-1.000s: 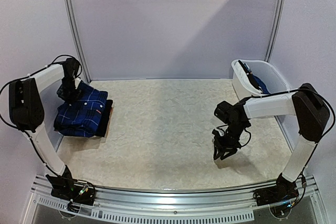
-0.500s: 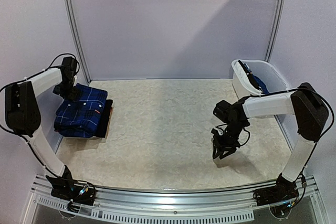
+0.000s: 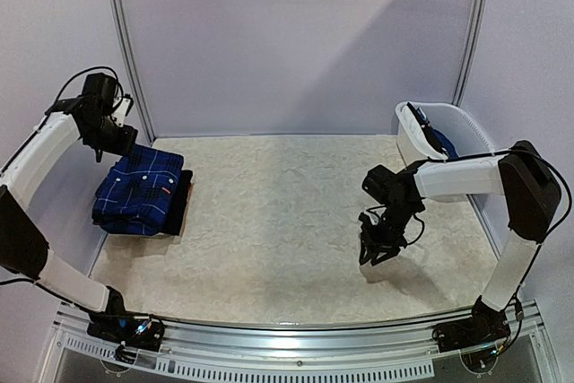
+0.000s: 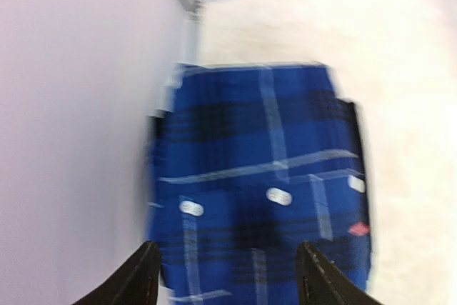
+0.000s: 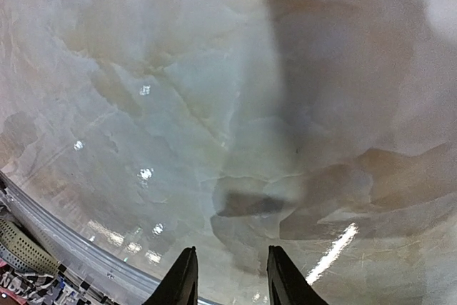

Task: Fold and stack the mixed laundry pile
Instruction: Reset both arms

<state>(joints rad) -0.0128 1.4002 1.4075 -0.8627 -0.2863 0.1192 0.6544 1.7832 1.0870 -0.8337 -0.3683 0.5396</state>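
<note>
A folded blue plaid shirt (image 3: 139, 187) lies at the far left of the table on top of a folded black garment (image 3: 185, 196). My left gripper (image 3: 119, 139) hangs above the stack's far left corner, apart from it. In the left wrist view the blue plaid shirt (image 4: 264, 169) fills the middle, a black edge (image 4: 355, 116) showing at its right. There my left gripper (image 4: 228, 273) is open with nothing between its fingers. My right gripper (image 3: 371, 254) hovers over bare table at the right. In its wrist view my right gripper (image 5: 230, 262) is open and empty.
A white plastic basket (image 3: 413, 145) stands at the back right against the wall, with dark and blue cloth (image 3: 446, 144) inside. Walls close in the table on the left, back and right. The metal rail (image 3: 296, 334) runs along the near edge.
My left gripper opened, let go of the blue plaid shirt and rose back off the stack. The right gripper barely moved.
</note>
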